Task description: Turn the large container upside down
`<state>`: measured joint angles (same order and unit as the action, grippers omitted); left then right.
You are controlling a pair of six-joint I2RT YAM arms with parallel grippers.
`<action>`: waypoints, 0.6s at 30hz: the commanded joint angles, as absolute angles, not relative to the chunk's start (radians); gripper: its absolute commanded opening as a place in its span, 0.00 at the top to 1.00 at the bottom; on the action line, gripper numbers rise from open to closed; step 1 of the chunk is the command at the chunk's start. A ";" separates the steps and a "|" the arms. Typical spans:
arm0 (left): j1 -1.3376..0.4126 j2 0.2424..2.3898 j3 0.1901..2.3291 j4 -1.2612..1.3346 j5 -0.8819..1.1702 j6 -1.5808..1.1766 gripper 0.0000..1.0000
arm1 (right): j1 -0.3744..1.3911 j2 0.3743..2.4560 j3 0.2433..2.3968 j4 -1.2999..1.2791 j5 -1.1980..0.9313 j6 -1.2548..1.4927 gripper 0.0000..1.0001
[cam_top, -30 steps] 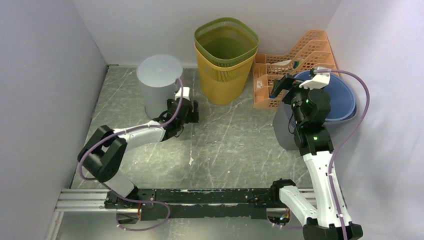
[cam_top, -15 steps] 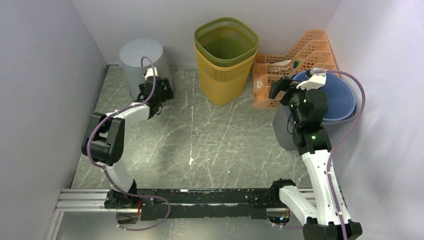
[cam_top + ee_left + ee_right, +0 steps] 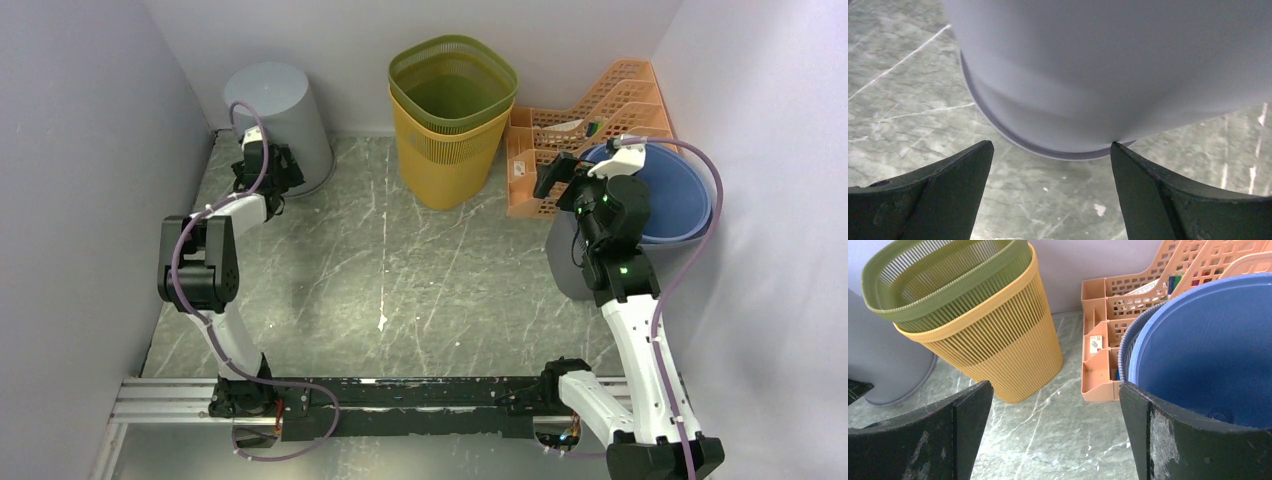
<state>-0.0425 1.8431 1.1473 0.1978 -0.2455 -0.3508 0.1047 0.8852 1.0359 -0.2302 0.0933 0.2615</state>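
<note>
A large pale grey bin (image 3: pixel 275 105) stands in the far left corner with its closed flat end up and its rim on the floor. My left gripper (image 3: pixel 272 168) is low at its near side, jaws open and empty. In the left wrist view the bin (image 3: pixel 1098 65) fills the top, its rim just beyond my open gripper (image 3: pixel 1051 145). A blue bin (image 3: pixel 672 190) sits mouth up inside a dark grey bin (image 3: pixel 565 255) at the right. My right gripper (image 3: pixel 553 175) hangs open by its left rim. In the right wrist view the gripper (image 3: pixel 1055 386) is open beside the blue bin (image 3: pixel 1208 340).
A green basket (image 3: pixel 452 80) nested in a yellow basket (image 3: pixel 445 160) stands at the back middle. An orange file tray (image 3: pixel 560 140) sits between them and the blue bin. Grey walls close in the left, back and right sides of the marbled floor (image 3: pixel 420 270).
The grey bin has moved from the middle left back into the far left corner, and my left gripper has moved with it. The right gripper has barely shifted.
</note>
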 commanded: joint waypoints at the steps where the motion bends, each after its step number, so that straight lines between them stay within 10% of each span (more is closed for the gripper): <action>1: -0.017 1.850 1.171 0.216 -0.188 -0.361 0.02 | 0.113 0.892 1.027 -0.215 0.088 0.263 0.00; 11: -0.158 1.573 0.903 0.301 -0.058 -0.492 0.03 | 0.116 0.917 1.007 -0.188 0.100 0.262 0.00; 18: -0.270 1.828 1.142 0.300 0.105 -0.402 0.03 | 0.119 0.927 1.011 -0.174 0.104 0.270 0.00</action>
<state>-0.2382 1.6848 0.9974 0.2745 -0.0132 -0.4606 0.1135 0.9302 1.0130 -0.2115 0.0959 0.2653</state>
